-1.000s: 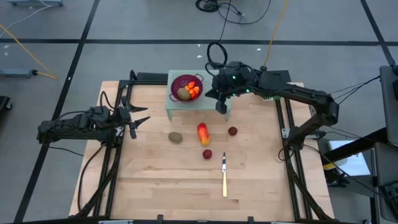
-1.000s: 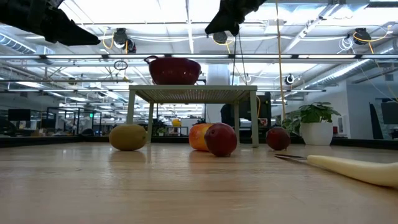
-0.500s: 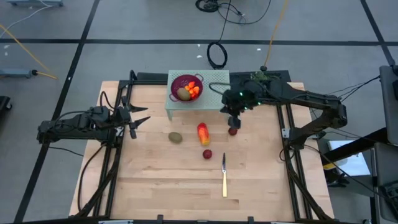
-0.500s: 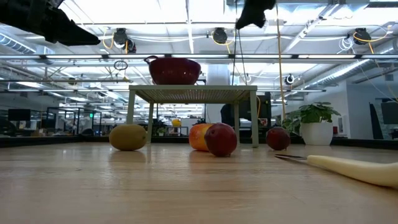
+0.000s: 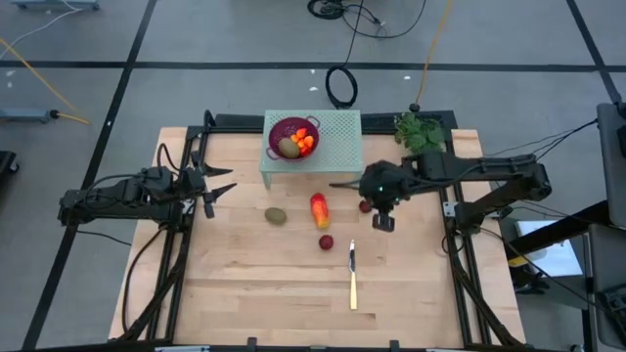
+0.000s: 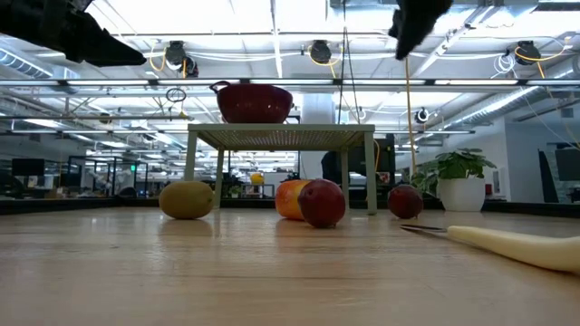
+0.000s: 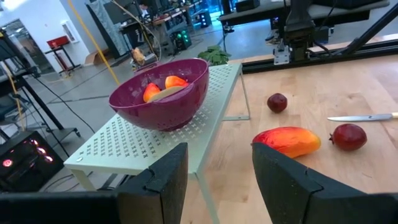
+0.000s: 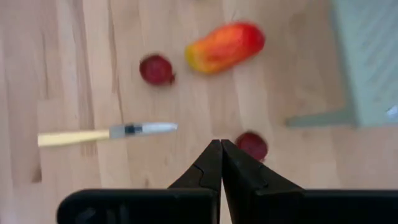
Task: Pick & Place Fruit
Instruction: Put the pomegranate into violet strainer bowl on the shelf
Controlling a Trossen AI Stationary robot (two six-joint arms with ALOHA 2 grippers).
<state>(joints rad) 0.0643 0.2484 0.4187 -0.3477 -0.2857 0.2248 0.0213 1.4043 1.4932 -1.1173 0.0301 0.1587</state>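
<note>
My right gripper (image 5: 384,223) is shut and empty, high above the table (image 6: 412,27), just near-right of a dark red ball (image 5: 365,206) that also shows in the right wrist view (image 8: 252,145). A second dark red ball (image 5: 326,242), the red-orange-yellow oblong (image 5: 320,208) and a brown-green oval (image 5: 277,215) lie on the table. Another brown-green oval (image 5: 288,147) and orange pieces (image 5: 306,143) lie in the purple colander (image 5: 279,130). My left gripper (image 5: 220,188) is open and empty at the table's left, and its wrist view (image 7: 217,162) looks toward the colander.
The colander stands on a pale green perforated stand (image 5: 337,132) at the table's far middle. A yellow-handled knife (image 5: 353,277) lies near the middle, toward the near edge. Black rails (image 5: 452,210) run along the table's sides. A small green plant (image 5: 419,132) stands at the far right.
My right gripper has gone from above the green stand's right end toward the table's near edge and right, passing over the dark red ball and staying high above the table. The fruits and the knife have not moved.
</note>
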